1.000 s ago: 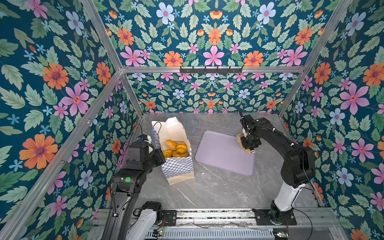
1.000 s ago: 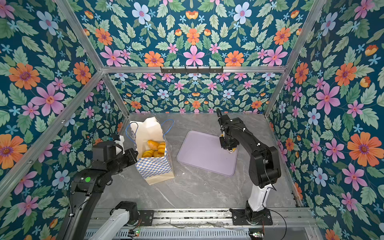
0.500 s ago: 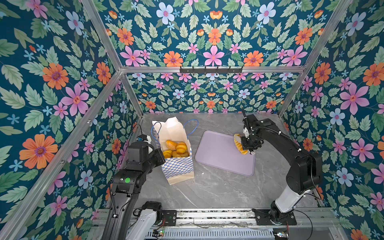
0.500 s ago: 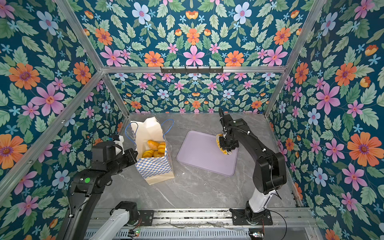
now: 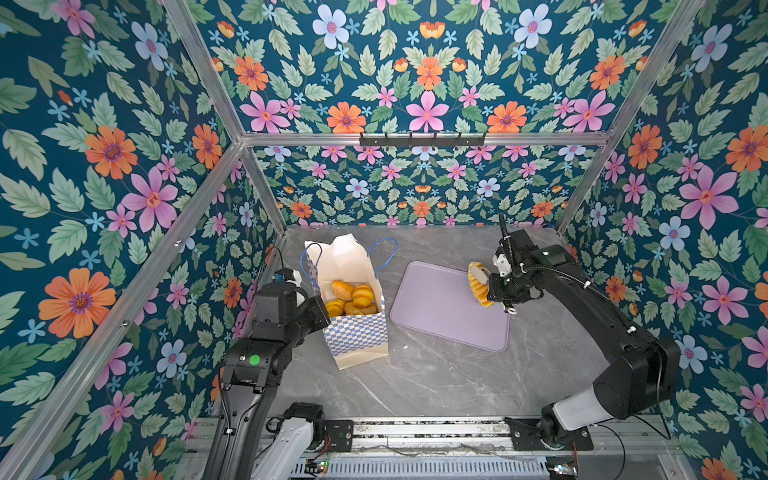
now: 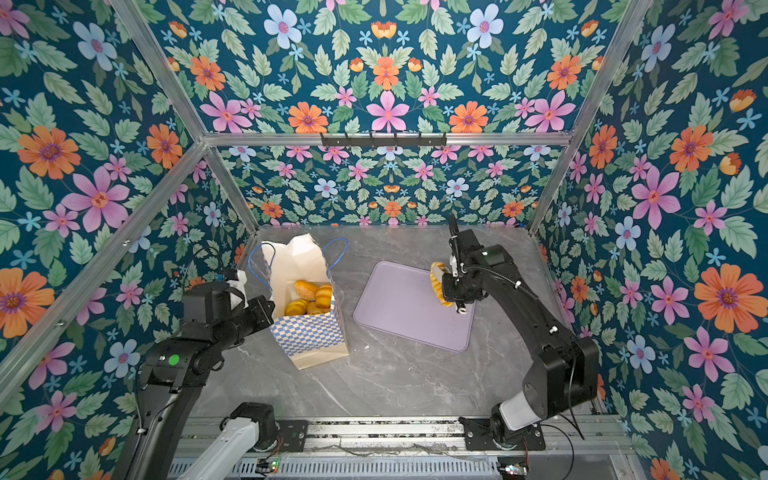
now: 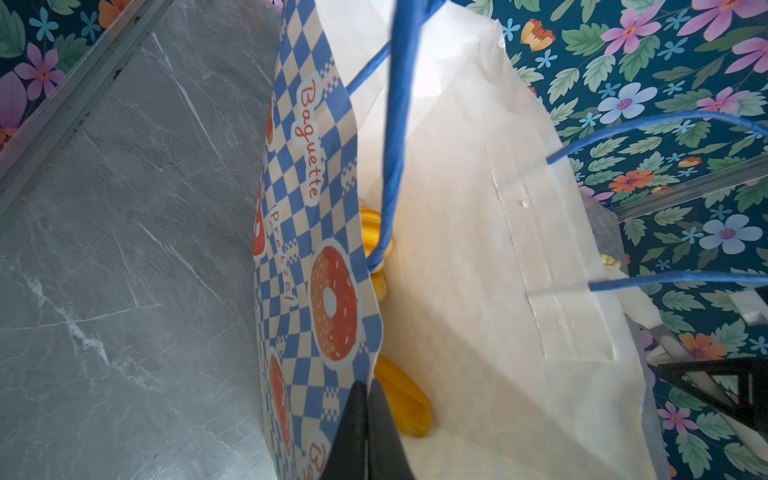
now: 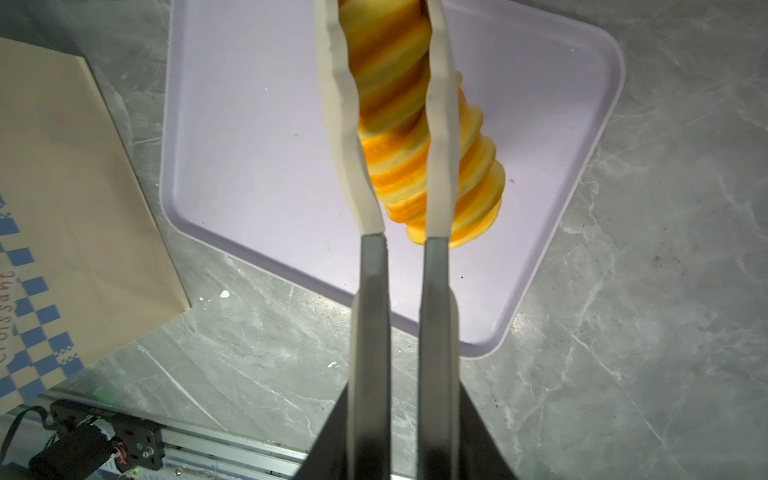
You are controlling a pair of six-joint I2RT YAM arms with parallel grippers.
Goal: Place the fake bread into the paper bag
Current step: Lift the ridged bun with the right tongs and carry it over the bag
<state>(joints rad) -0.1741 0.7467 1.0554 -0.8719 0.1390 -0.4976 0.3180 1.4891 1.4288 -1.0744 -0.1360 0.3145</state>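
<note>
Looking down in both top views, the paper bag (image 5: 356, 332) stands upright on the left of the grey table (image 5: 436, 382). Its mouth is open and several golden breads (image 5: 353, 296) are heaped inside. The left gripper (image 5: 319, 309) meets the bag's left rim, but the arm hides its fingers from up here. Just right of the bag, apart from it, lies the flat lilac tray (image 6: 399, 316). The right gripper (image 6: 448, 287) hangs over the tray's far right part and carries a ridged loaf (image 6: 436, 286) turned on end.

From the left wrist the hidden grip comes into sight. The left gripper (image 7: 368, 386) has its black fingers (image 7: 353, 419) pressed together on the checkered rim of the paper bag (image 7: 320, 187), beside a printed doughnut. Blue cord handles (image 7: 395, 124) cross in front, and yellow breads (image 7: 403, 405) show low inside against the white inner wall.

From the right wrist the right gripper (image 8: 382, 41) shows two pale fingers (image 8: 440, 124) clamped on the ridged loaf (image 8: 478, 174). They lie along its length, with its orange and yellow ridges bulging out to one side. Below it lies the lilac tray (image 8: 257, 124), and a corner of the paper bag (image 8: 62, 166) stands just beside it. This view cannot settle whether the loaf's end touches the tray.
</note>
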